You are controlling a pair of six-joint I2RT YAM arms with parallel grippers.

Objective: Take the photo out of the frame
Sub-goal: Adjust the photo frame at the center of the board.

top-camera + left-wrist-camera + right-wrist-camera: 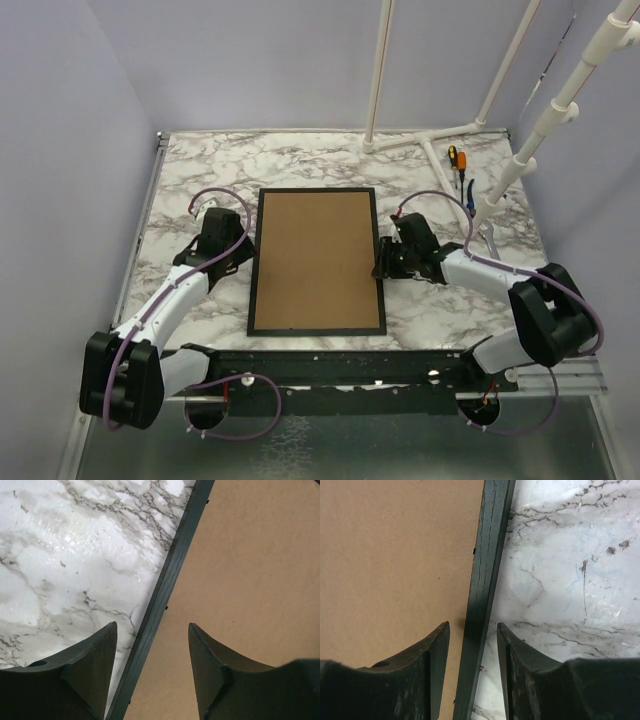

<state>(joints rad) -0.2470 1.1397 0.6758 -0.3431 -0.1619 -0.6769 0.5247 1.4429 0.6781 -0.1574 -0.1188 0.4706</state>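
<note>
The frame (316, 262) lies face down in the middle of the marble table, its brown fibreboard back up inside a thin black border. The photo is hidden under that back. My left gripper (243, 250) is open and straddles the frame's left border (165, 590), one finger over marble and the other over the brown back (250, 570), with clear gaps either side. At the opposite edge my right gripper (382, 262) is also open. It straddles the right border (487, 565), with its fingers (437, 650) close to the strip but apart from it.
An orange-handled screwdriver (453, 157) and a blue-handled tool (469, 190) lie at the back right beside the white pipe stand (430, 140). The stand's legs spread across the table's far edge. Grey walls close in on both sides.
</note>
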